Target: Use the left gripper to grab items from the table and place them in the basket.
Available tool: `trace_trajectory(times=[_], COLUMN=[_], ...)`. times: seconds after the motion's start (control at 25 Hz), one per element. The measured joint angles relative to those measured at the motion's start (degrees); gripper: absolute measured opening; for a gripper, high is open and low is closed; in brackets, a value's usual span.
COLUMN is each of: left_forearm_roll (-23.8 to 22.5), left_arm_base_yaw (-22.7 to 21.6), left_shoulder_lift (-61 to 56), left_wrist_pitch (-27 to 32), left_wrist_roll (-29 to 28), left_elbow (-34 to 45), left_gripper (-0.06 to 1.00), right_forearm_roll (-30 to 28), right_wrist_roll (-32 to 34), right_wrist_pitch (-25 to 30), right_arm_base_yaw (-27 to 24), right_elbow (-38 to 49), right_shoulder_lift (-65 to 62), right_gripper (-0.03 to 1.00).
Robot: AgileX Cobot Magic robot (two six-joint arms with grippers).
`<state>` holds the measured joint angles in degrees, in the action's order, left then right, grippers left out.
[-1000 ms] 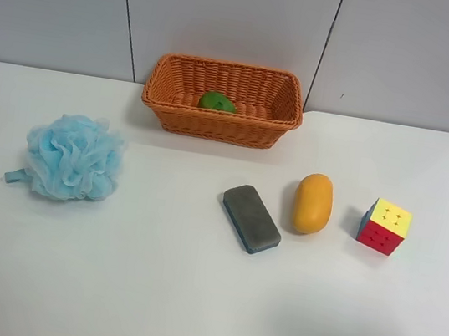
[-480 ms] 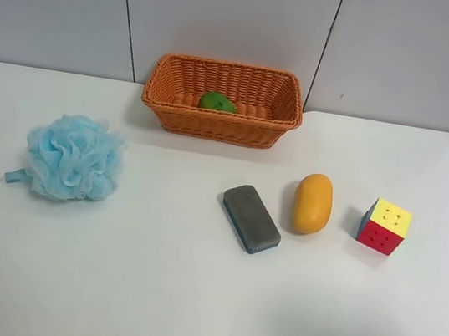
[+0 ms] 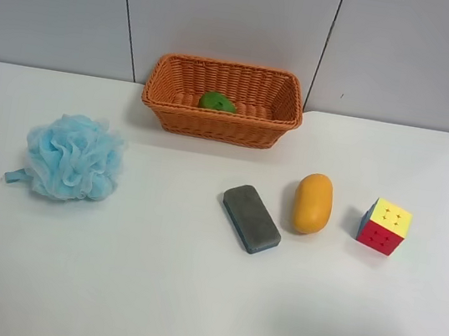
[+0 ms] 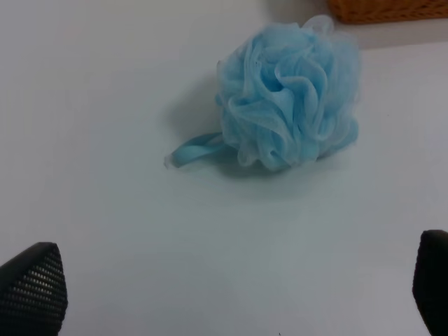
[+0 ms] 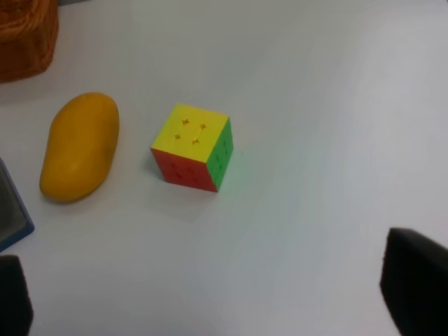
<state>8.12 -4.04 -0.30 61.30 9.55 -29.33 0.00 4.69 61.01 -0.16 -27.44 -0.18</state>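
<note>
The orange wicker basket stands at the back of the white table, with the green lime inside it. The light-blue pouf lies on the table to its left in the exterior high view. The grey eraser, orange-yellow fruit and puzzle cube lie in a row to the right. No arm shows in the exterior high view. My left gripper is open and empty, a short way from the pouf. My right gripper is open and empty, near the cube.
The right wrist view also shows the fruit, a corner of the eraser and a corner of the basket. A basket edge shows beyond the pouf in the left wrist view. A grey panelled wall rises behind the table.
</note>
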Motion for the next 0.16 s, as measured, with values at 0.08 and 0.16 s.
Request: trace_trajectory(times=[0.08, 0.16], left_forearm_roll=[0.0, 0.0], left_arm_base_yaw=[0.0, 0.0], left_shoulder_lift=[0.0, 0.0], left_wrist_pitch=[0.0, 0.0], left_wrist_roll=[0.0, 0.0], left_elbow=[0.0, 0.0], left_gripper=[0.99, 0.99], right_forearm_roll=[0.0, 0.0], right_wrist_roll=[0.0, 0.0], right_wrist_pitch=[0.0, 0.0], right_arm_base_yaw=[0.0, 0.0], right_elbow=[0.0, 0.0], right_shoulder_lift=[0.0, 0.0], right_gripper=[0.99, 0.99])
